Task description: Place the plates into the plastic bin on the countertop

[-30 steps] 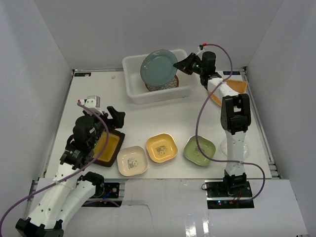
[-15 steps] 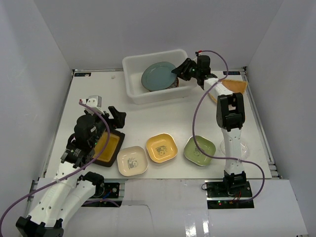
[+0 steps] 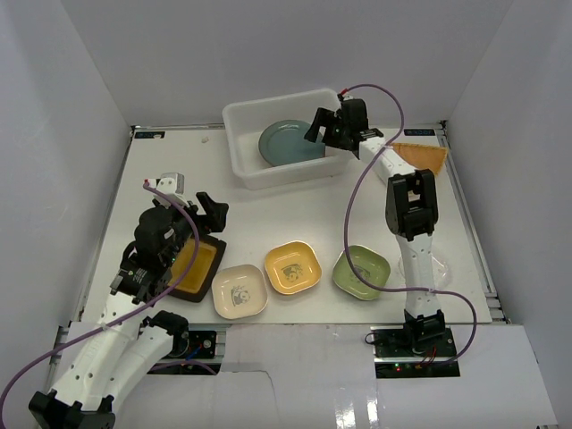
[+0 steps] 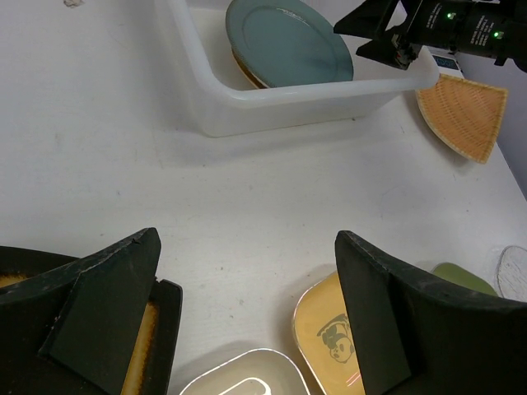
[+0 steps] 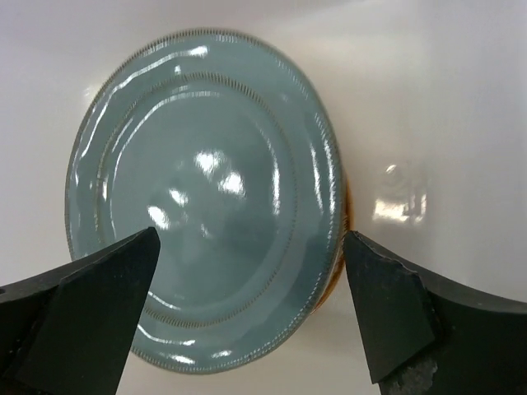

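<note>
1. The white side wall stood close to the left arm. The left gripper [image 4: 247,237] hung wide open and held nothing, above the near-left part of the table [image 3: 295,214].
2. Below it lay the dark rectangular plate [image 3: 192,266] with a yellow-orange inside. The arm covered too much of it to tell its long axis.
3. Along the near edge sat a row of small square plates: cream [image 3: 239,291], yellow [image 3: 292,267] and green [image 3: 361,272]. They lay just beside one another, each slightly askew to the edge.
4. A broad strip of bare table separated that row from the plastic bin [image 3: 277,174].
5. The bin stood at the back centre, near the rear wall. Its long axis ran left to right, with the right end slightly farther back.
6. Inside it lay the round, glossy teal plate [image 3: 290,143], face up. It rested on another plate [image 4: 247,70], of which only a brownish edge showed.
7. The right gripper [image 3: 320,125] hovered over the bin's right end, spread wide and empty.
8. The orange fan-shaped plate [image 3: 420,159] lay at the back right, apart from the bin. A small clear plate [image 4: 515,271] sat near-right.
</note>
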